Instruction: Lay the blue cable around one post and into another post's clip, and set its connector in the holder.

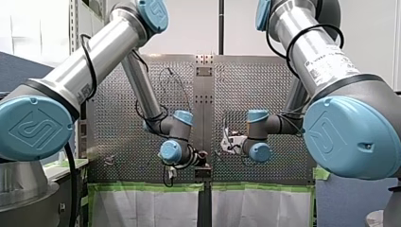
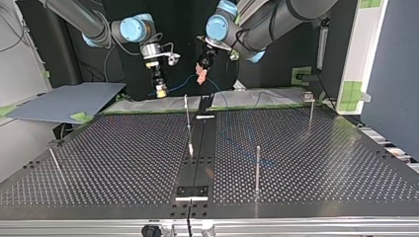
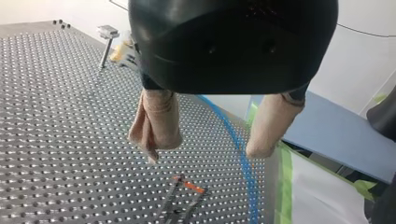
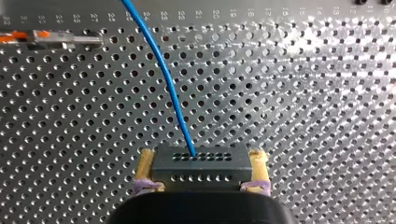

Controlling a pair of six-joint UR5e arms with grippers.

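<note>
The blue cable runs out of a dark connector block, and my right gripper is shut on that block between its yellow pads, above the perforated table. In the top view my right gripper hangs at the back left of centre, the cable trailing from it. My left gripper is open, its beige pads apart, and the cable passes below and between them untouched. In the top view, my left gripper hovers beside the right one.
Thin posts stand on the table: one at centre, one nearer the front, one with a capped top at the back right, a short one at left. An orange-marked clip lies ahead of the right gripper. Green tape edges the table.
</note>
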